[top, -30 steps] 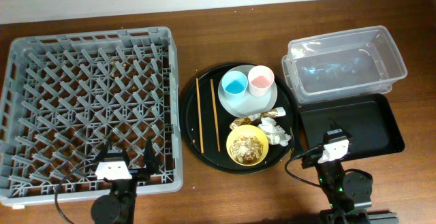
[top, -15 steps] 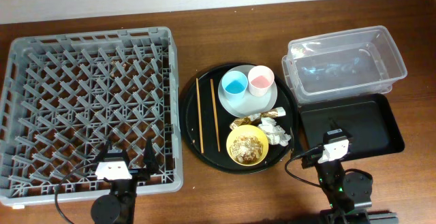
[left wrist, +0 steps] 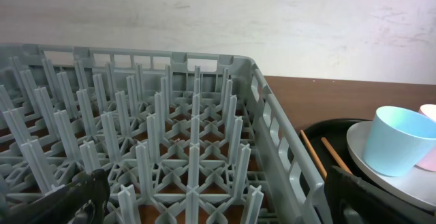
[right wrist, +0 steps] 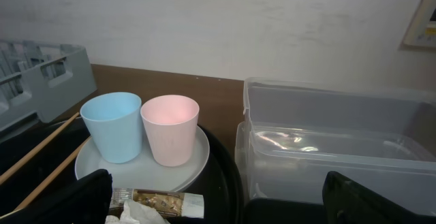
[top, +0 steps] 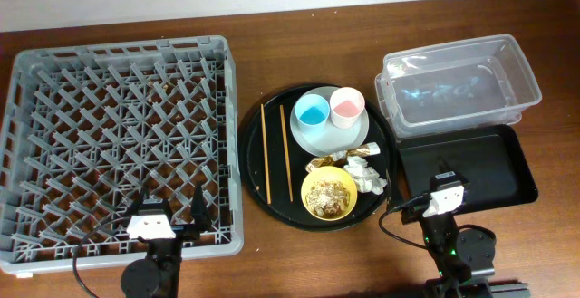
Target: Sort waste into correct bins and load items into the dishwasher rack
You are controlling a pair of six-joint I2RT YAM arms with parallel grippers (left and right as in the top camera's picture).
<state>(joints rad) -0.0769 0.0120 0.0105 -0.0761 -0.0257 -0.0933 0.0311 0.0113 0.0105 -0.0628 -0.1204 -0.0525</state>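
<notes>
Evidently, stage: the very start, by my reading; nothing sat in the rack or in either bin.
dishwasher rack (top: 118, 47): far left of the table (top: 544, 244), pegs bare.
left claw (top: 171, 200): fingers spread wide, holding nothing, over the rack's near edge.
chopsticks (top: 285, 153): two, side by side on the left part of the round black tray (top: 254, 176). Their long axis ran away from the robot, roughly parallel to the rack's right wall. They lay ahead and right of the left claw, and the left arm was the nearer.
plate (top: 313, 141): at the back of the round tray, carrying the light blue cup (top: 312, 110) and pink cup (top: 346, 106), both upright and just beside each other.
yellow bowl (top: 304, 195): upright at the tray's near edge, food scraps (top: 329, 192) inside.
foil wrapper (top: 324, 161): between plate and bowl.
tissue wads (top: 367, 173): just right of the bowl.
right claw (right wrist: 218, 193): fingers spread wide, empty, over the near-left corner of the black tray (top: 489, 162).
clear tub (top: 453, 52): far right, just behind the black tray, nothing seen inside.
key relation: the tissue wads and wrapper lay ahead and left of the right claw, near it. The right arm was much the nearer, with both bins at its side, so waste looked like its job.
</notes>
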